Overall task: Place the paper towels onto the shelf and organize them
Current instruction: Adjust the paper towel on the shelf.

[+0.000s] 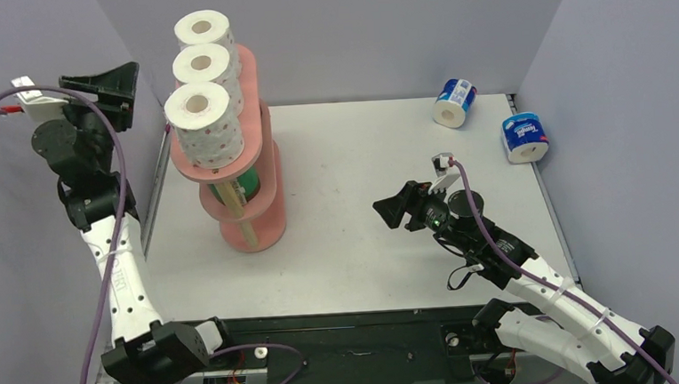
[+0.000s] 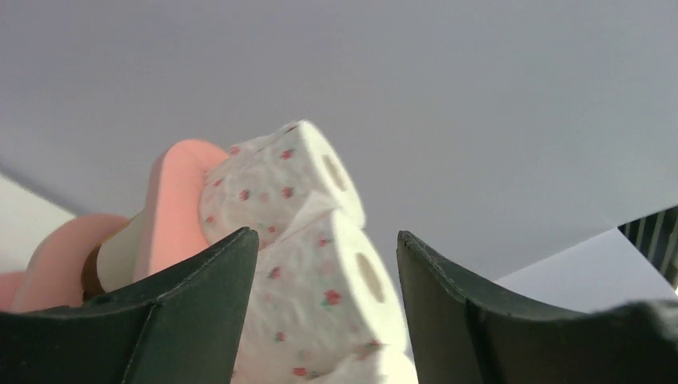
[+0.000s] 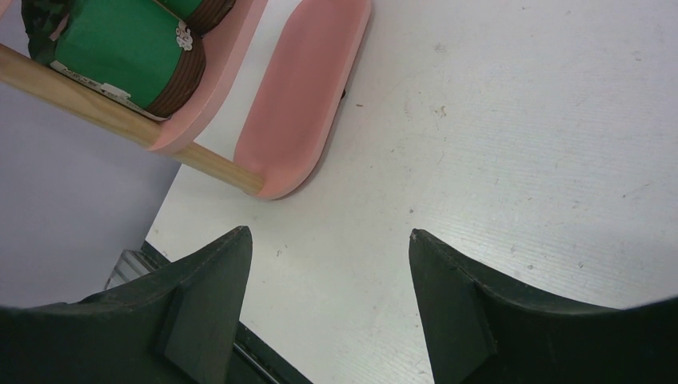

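Seen from overhead, three red-dotted rolls (image 1: 208,68) line the top of the salmon shelf (image 1: 271,223), while two blue-white rolls (image 1: 455,102) lie at the far right of the table (image 1: 367,261). The right wrist camera shows a green-wrapped roll (image 3: 120,52) on a lower tier, behind a wooden post (image 3: 128,128). The left gripper (image 1: 131,96), beside the top tier, and the right gripper (image 1: 390,208), over the table, both have parted, empty fingers.

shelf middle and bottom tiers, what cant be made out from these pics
- Top external: the shelf has its middle tier mostly covered by the top board and the dotted rolls; only a sliver of the green rolls shows.
- Right wrist: green rolls cut by the top edge, number unclear.
- Left wrist: nearest dotted roll almost wholly cut by the bottom edge.
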